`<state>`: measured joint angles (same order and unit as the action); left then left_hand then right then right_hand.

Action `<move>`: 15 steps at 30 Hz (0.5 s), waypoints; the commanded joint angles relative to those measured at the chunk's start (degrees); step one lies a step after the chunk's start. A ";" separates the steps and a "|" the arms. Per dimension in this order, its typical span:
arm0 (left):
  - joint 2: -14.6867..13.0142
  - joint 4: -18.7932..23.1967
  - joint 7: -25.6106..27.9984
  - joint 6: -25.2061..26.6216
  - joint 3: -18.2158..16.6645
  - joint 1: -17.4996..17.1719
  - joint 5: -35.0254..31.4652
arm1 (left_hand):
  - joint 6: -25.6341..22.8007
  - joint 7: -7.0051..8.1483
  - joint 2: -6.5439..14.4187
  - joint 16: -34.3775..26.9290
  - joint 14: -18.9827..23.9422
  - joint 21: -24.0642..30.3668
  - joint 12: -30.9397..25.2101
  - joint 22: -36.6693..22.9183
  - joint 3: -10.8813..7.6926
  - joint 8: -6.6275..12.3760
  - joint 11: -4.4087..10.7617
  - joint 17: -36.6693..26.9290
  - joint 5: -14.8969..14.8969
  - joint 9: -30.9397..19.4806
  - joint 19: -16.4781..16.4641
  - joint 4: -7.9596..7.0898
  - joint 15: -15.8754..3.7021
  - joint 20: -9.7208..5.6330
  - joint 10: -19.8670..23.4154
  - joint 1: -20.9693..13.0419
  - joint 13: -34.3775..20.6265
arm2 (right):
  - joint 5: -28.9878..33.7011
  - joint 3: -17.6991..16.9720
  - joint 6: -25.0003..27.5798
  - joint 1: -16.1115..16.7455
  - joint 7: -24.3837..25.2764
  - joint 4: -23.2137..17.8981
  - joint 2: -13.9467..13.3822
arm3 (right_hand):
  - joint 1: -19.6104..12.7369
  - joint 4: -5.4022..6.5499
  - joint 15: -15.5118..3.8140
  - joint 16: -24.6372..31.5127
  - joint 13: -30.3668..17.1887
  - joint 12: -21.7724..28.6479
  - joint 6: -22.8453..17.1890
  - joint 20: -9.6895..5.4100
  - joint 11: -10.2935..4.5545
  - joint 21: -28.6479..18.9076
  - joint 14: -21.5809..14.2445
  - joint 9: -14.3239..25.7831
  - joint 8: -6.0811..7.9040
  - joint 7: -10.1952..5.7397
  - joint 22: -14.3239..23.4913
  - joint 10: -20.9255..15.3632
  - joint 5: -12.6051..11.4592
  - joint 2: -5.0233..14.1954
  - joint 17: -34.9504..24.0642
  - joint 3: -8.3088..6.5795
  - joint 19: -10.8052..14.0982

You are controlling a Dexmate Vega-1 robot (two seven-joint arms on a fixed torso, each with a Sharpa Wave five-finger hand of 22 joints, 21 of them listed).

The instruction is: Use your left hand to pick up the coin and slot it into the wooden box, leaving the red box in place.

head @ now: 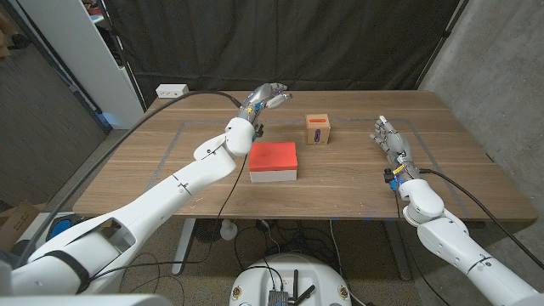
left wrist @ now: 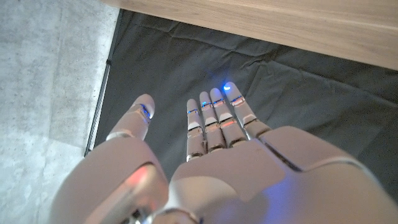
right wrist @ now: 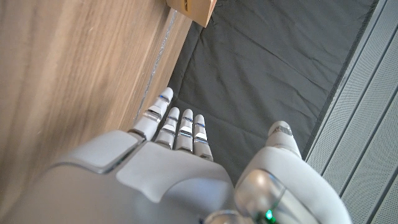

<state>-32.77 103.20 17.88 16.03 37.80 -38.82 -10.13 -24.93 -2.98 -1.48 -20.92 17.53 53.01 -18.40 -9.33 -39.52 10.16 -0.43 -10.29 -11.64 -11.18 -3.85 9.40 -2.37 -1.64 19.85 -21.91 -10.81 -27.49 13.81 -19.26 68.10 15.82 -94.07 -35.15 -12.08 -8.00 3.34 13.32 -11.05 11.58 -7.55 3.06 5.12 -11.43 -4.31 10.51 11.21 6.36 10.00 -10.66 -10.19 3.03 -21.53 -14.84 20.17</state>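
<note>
The red box (head: 274, 155), red on top with white sides, lies at the table's middle. Behind it to the right stands the small wooden box (head: 318, 129), with a reddish top and a small purple mark (head: 316, 133) at its slot; I cannot tell whether that mark is the coin. My left hand (head: 263, 98) hovers behind the red box and to the left of the wooden box, fingers (left wrist: 214, 115) stretched out and apart, holding nothing. My right hand (head: 389, 140) stands at the table's right with fingers (right wrist: 177, 127) straight and nothing in it. A corner of the wooden box (right wrist: 189, 7) shows beyond the right hand.
A white power strip (head: 172, 89) lies at the table's back left corner. Thin tape lines (head: 183, 127) mark a rectangle on the wooden table (head: 357, 183). A black curtain (head: 280, 42) hangs behind the table. A cable (head: 191, 98) runs along my left arm.
</note>
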 commanded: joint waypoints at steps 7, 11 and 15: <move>-3.32 -2.03 0.98 -22.37 -11.94 -13.82 15.98 | 8.54 -0.14 -2.75 5.65 -7.36 -7.50 5.34 -0.09 5.25 -0.07 -1.04 0.00 1.04 0.58 5.27 -0.58 0.96 -1.66 -7.57 5.18 -0.12 | 1.83 1.24 0.43 -0.77 -0.44 -1.54 -0.19 | -0.22 -0.16 0.01 0.32 -0.10 0.14 -0.65 -0.18 -0.06 -0.39 -0.69 0.16 0.09 0.04 0.09 -0.74 0.17 0.18 -0.07 0.11 0.95; -2.29 -3.85 0.04 -26.49 -13.29 -15.80 19.94 | 11.27 -0.20 -3.72 7.55 -9.95 -10.12 6.64 -0.11 6.70 -0.22 -1.26 0.00 1.27 0.73 7.50 -0.91 1.40 -2.06 -10.16 7.43 -0.09 | 1.29 1.31 -0.20 -1.09 -1.22 -0.86 0.05 | -0.22 -0.16 -0.08 0.32 -0.09 0.12 -0.66 -0.18 -0.07 -0.36 -0.70 0.16 0.08 0.03 0.09 -0.74 0.17 0.15 -0.07 0.12 0.94; -1.39 -5.51 -0.58 -29.05 -14.43 -17.58 23.23 | 13.02 -0.25 -4.05 8.52 -11.36 -11.72 7.15 -0.13 7.37 -0.32 -0.73 -0.03 1.38 0.80 8.89 -1.10 1.64 -2.22 -11.65 8.66 -0.08 | 1.28 1.32 -0.91 -1.17 -1.78 -0.48 0.00 | -0.22 -0.17 -0.12 0.27 -0.08 0.10 -0.67 -0.14 0.02 -0.32 -0.65 0.16 0.08 0.06 0.09 -0.77 0.17 0.11 -0.05 0.14 0.93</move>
<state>-35.38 101.25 18.17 -2.72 27.88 -50.31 3.63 -12.58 -3.19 -5.38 -12.79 6.82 41.92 -11.43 -9.33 -32.43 9.95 -1.18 -10.12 -10.35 -10.38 4.14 8.46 -1.00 -2.00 8.81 -14.19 -10.80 -26.02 14.87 -19.15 67.30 15.35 -95.03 -35.13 -12.08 -8.16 3.35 13.35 -11.05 11.58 -7.55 2.76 5.01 -11.43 -4.31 10.52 11.20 6.36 10.00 -10.95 -10.19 3.03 -21.53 -14.68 20.47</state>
